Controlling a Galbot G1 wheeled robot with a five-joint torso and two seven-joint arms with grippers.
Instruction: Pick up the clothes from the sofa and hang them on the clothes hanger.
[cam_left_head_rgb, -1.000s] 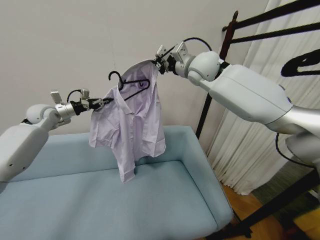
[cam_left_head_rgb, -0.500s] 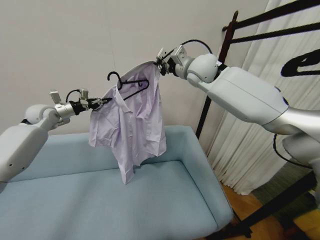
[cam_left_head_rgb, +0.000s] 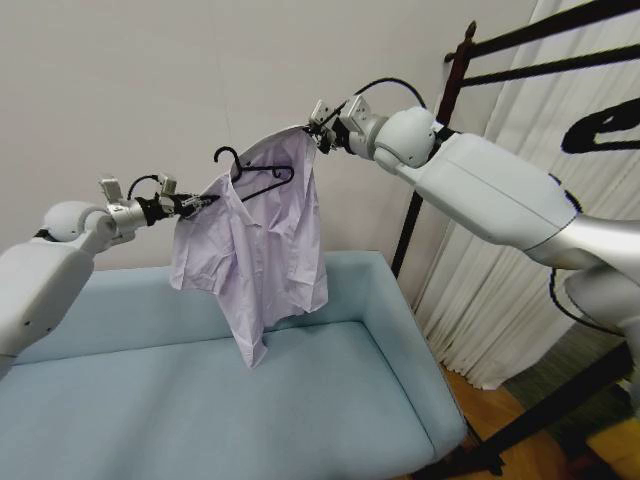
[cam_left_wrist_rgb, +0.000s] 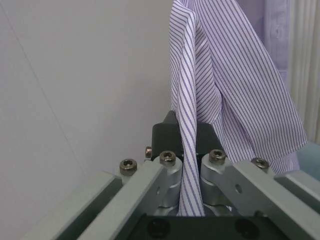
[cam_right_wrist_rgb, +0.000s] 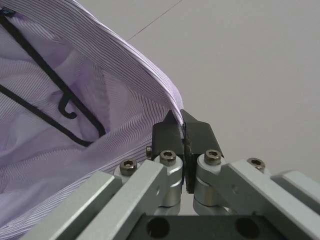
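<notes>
A lilac striped shirt (cam_left_head_rgb: 260, 240) hangs in the air above the light blue sofa (cam_left_head_rgb: 200, 400), draped over a black hanger (cam_left_head_rgb: 255, 175) whose hook sticks up near the collar. My left gripper (cam_left_head_rgb: 205, 200) is shut on the shirt's left shoulder edge; in the left wrist view the striped cloth (cam_left_wrist_rgb: 200, 115) runs between its pads. My right gripper (cam_left_head_rgb: 318, 128) is shut on the shirt's other shoulder, higher and to the right. In the right wrist view the cloth (cam_right_wrist_rgb: 100, 75) is pinched at the fingertips and the hanger's black wire (cam_right_wrist_rgb: 55, 107) shows inside the shirt.
A dark wooden clothes rack (cam_left_head_rgb: 455, 90) stands right of the sofa, with horizontal bars (cam_left_head_rgb: 560, 40) at the top right. White curtains (cam_left_head_rgb: 510, 300) hang behind it. A plain wall (cam_left_head_rgb: 120, 90) backs the sofa. Wood floor (cam_left_head_rgb: 490, 420) shows at the lower right.
Both grippers have carried the shirt and hanger slightly to the left; the shirt's hem swung a little. Both grips are unchanged.
</notes>
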